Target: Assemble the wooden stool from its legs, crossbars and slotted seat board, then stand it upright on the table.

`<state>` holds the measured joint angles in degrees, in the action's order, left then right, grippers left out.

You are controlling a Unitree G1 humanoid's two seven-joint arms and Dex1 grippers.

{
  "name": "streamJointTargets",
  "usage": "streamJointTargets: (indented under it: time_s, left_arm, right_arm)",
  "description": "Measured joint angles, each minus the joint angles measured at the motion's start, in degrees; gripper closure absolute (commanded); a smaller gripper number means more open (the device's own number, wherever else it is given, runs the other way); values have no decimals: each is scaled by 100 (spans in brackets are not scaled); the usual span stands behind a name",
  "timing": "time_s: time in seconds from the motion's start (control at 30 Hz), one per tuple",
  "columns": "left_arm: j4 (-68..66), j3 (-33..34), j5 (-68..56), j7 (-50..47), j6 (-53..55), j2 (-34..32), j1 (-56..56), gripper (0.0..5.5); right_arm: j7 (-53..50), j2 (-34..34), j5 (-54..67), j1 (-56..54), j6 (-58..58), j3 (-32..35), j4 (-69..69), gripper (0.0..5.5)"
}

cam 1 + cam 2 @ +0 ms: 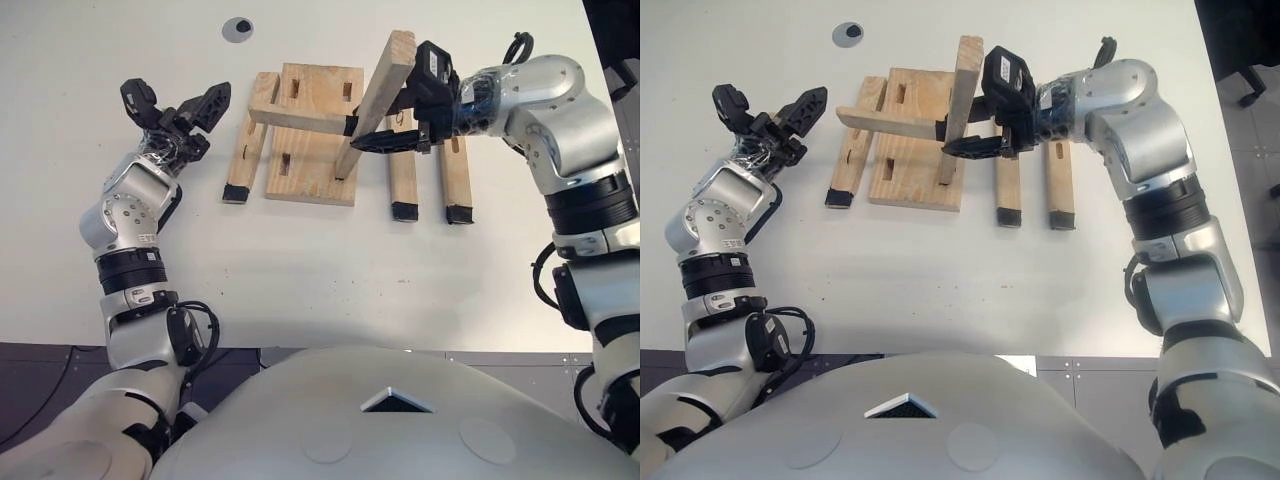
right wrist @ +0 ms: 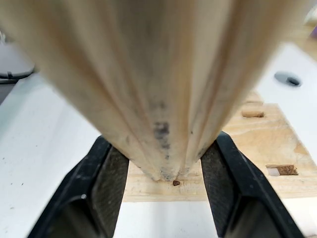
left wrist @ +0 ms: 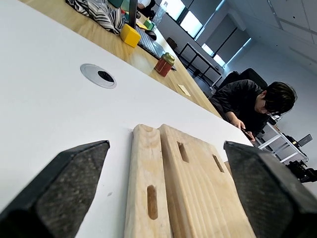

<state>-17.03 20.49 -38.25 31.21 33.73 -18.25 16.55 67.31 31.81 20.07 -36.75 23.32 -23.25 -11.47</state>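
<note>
Wooden leg (image 1: 386, 78) in R gripper (image 1: 356, 134) at board (image 1: 305, 160) edge.

Bright, even overhead light on a white table (image 1: 300, 270), with soft, short shadows.

The table reads near-white from left to right, and the wood lying on it casts only thin grey edges along its sides. The raised leg (image 1: 385, 75) throws a faint shadow at its foot on the board (image 1: 300, 170). Past the table's near edge the floor falls dark. From the left wrist, windows (image 3: 188, 22) far off in the room glow bright, and the left gripper (image 3: 166, 145) shows fingers (image 3: 59, 188) dark and matte against the pale top. From the right wrist, the leg's face toward the camera lies in shade, with the table beside it bright.
</note>
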Motion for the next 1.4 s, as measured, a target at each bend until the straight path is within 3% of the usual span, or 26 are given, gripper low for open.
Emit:
streamJointTargets:
  time_s: [0.43,0.8,1.0,1.23,1.33,1.4]
  left_arm:
    - [-35,-3,30,-2,-21,29,-68,126]
    - [160,-101,96,-198,2,110,-69,126]
    - [200,-65,90,-250,32,120,-125,126]
    - [455,-2,37,-293,101,142,-351,126]
    - [536,26,38,-325,98,179,-524,126]
    - [591,21,43,-357,91,247,-626,126]
  right_arm:
    - [-503,114,-137,665,-591,-21,871,346]
    - [268,745,294,1386,-813,290,1605,346]
    - [26,745,71,1948,-7,97,1695,229]
    - [-151,1281,-93,2413,-5,824,1880,102]
    - [-528,1405,-246,2623,-10,1192,1817,102]
    - [-1231,1083,-237,2751,121,1528,1838,102]
